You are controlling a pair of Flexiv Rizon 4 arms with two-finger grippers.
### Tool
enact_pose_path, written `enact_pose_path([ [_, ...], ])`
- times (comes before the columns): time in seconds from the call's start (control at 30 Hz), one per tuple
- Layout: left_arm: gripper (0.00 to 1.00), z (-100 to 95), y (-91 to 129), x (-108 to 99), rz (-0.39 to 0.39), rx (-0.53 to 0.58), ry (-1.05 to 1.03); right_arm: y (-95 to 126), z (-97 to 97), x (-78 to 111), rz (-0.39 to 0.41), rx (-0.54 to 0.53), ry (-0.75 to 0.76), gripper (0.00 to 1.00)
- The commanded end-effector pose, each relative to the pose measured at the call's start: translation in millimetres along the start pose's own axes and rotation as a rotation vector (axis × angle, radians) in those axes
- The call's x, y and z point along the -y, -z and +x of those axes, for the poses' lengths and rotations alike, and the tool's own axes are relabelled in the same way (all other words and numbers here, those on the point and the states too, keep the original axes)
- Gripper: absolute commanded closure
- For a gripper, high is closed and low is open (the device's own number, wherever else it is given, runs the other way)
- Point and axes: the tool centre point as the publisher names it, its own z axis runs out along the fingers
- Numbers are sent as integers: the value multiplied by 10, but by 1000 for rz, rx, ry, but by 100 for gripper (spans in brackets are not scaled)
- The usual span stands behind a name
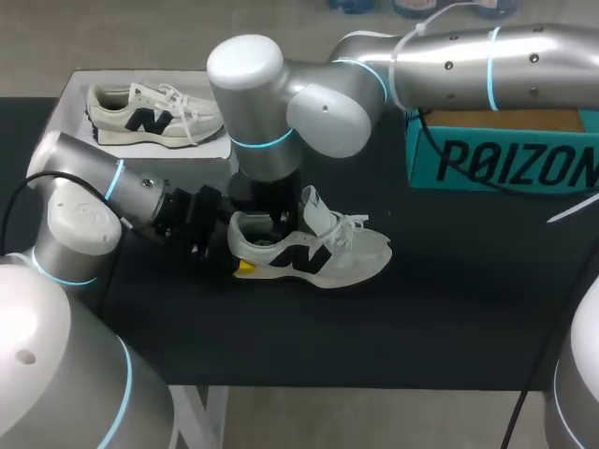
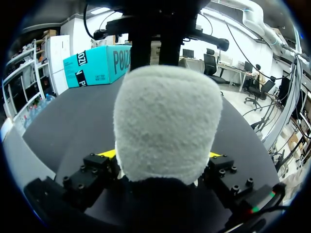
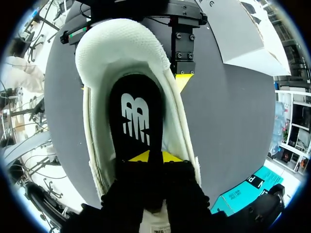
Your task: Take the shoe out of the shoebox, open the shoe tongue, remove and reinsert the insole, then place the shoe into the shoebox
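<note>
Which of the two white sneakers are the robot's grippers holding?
The white sneaker mid-table: left gripper clamps its heel, right gripper pinches its black insole. The other sneaker lies untouched on the white tray at the far left.

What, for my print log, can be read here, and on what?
Shoebox: big black letters on its teal side, cut off at the view's edge.
Insole: white logo, no words.
Shoe: one dark letter on its side.
Label inside the shoe: too small to read.
</note>
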Motion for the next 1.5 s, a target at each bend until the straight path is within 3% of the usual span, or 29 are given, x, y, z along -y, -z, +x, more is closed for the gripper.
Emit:
enact_pose_path([
  [0.03,100,-4,-31,-42,1,2,0,-47,-6,-19,5,-4,0,62],
  [0.5,100,-4,-31,-42,1,2,0,-268,11,4,23,-68,-17,56],
  [1.0,100,-4,-31,-42,1,2,0,-699,334,-2,60,-221,-16,52],
  [1.03,100,-4,-31,-42,1,2,0,-728,352,-1,68,-226,-21,54],
  [1.17,100,-4,-31,-42,1,2,0,-828,401,-7,101,-245,-34,85],
  [1.2,100,-4,-31,-42,1,2,0,-846,407,-7,106,-247,-44,100],
  [1.37,100,-4,-31,-42,1,2,0,-803,411,16,71,-259,-80,100],
  [1.5,100,-4,-31,-42,1,2,0,-595,345,71,23,-222,-108,100],
])
